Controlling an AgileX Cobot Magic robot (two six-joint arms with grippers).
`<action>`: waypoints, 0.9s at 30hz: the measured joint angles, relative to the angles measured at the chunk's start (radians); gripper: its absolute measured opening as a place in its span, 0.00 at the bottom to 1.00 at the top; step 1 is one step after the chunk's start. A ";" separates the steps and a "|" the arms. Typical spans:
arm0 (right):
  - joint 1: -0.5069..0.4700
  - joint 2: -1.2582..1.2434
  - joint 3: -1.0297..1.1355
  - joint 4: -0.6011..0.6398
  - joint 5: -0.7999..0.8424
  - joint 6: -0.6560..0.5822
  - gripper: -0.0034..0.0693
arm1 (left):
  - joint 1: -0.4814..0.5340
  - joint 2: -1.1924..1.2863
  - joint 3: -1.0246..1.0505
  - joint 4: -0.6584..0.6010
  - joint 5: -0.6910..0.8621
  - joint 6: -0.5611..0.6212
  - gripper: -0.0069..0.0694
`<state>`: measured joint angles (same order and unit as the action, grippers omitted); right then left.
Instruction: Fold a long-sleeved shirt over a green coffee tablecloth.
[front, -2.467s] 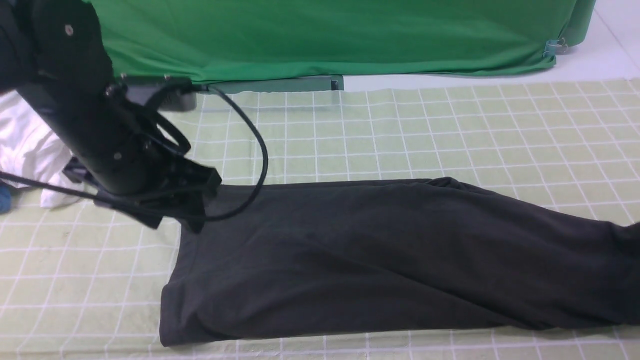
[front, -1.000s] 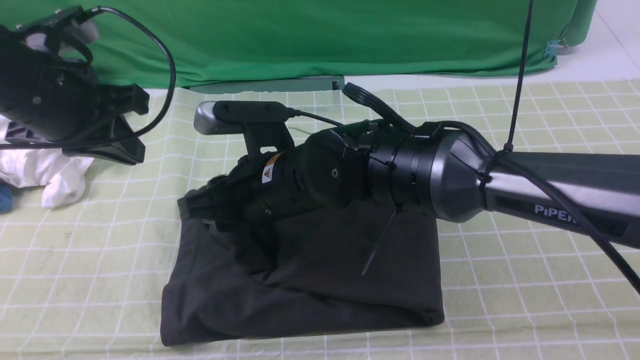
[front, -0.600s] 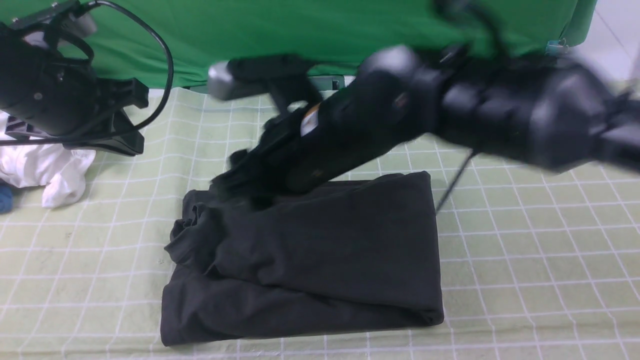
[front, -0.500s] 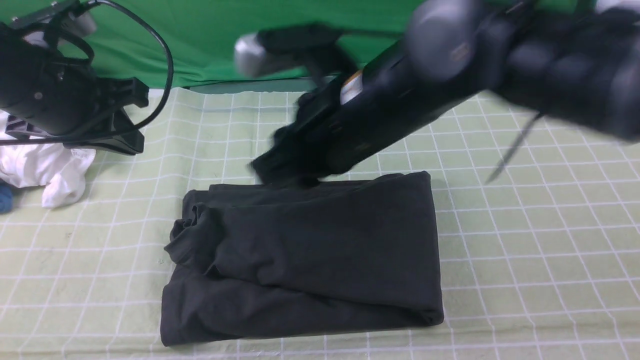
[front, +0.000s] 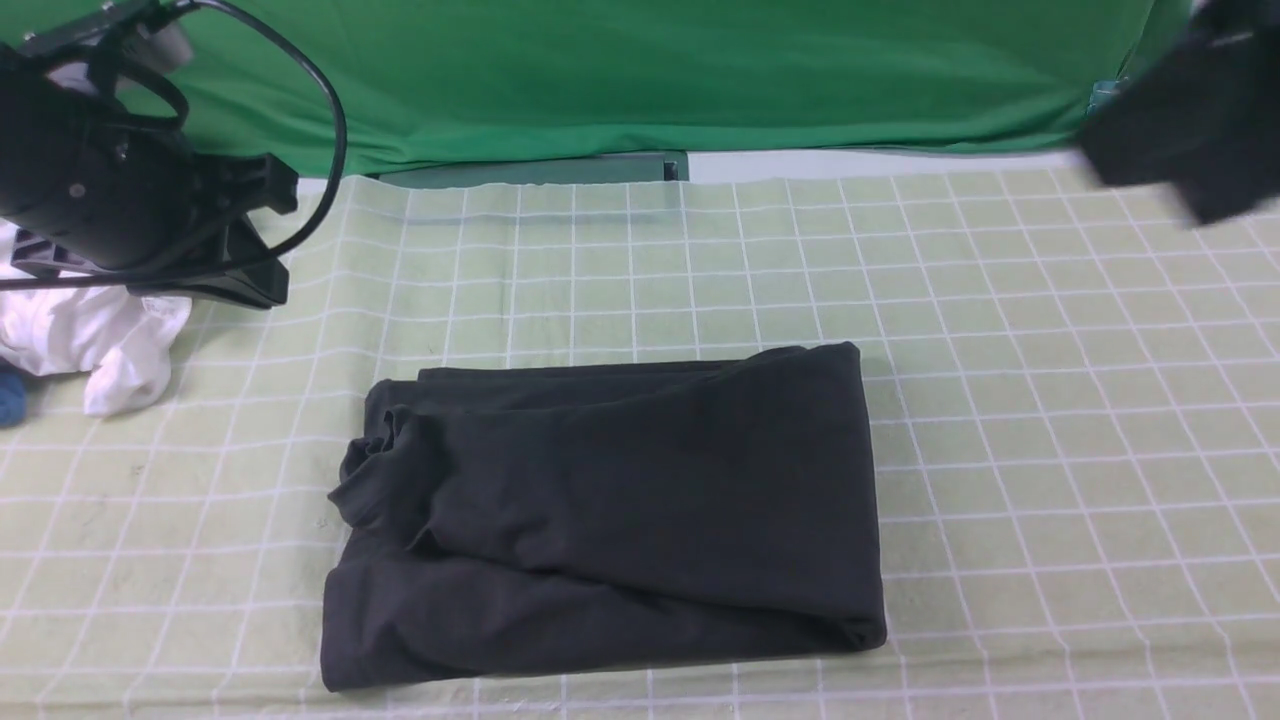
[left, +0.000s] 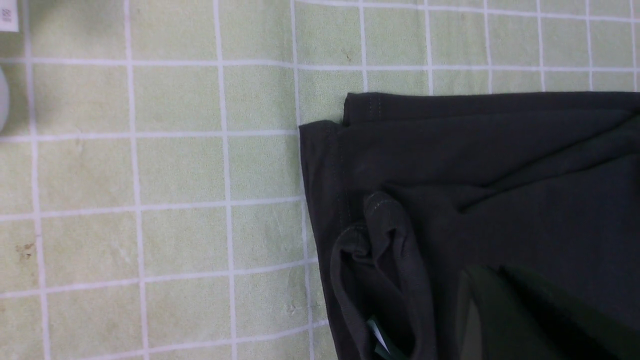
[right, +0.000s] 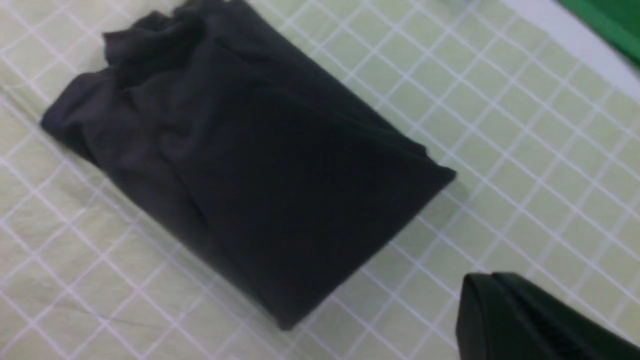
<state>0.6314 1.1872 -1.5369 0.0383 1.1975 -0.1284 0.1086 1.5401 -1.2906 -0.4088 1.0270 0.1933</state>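
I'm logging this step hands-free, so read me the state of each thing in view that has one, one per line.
long-sleeved shirt: folded into a compact rectangle, lying flat, held by nothing.
green coffee tablecloth: spread flat under the shirt.
left gripper: raised off the cloth, clear of the shirt; fingers' state unclear.
right gripper: blurred at the far right edge, clear of the shirt; fingers' state unclear.
white garment: crumpled at the left edge.

1. The left gripper (front: 255, 285) hung well above the cloth (front: 1050, 400), with open cloth between it and the shirt (front: 610, 520).
2. White clothes (front: 90, 340) lay close beside it, on the side away from the shirt.
3. The right gripper (front: 1190, 130) stood well apart from the shirt, with bare cloth between.
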 joint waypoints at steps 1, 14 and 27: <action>0.000 -0.072 0.021 -0.033 0.005 0.019 0.05 | 0.000 0.000 0.000 0.000 0.000 0.000 0.11; 0.000 -0.711 0.557 -0.086 -0.236 0.090 0.05 | 0.000 0.000 0.000 -0.012 0.000 0.000 0.11; 0.000 -0.929 1.166 -0.086 -1.106 0.094 0.08 | 0.000 0.000 0.000 -0.011 -0.008 0.000 0.11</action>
<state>0.6314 0.2580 -0.3705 -0.0473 0.0912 -0.0349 0.1086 1.5401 -1.2906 -0.4198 1.0194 0.1933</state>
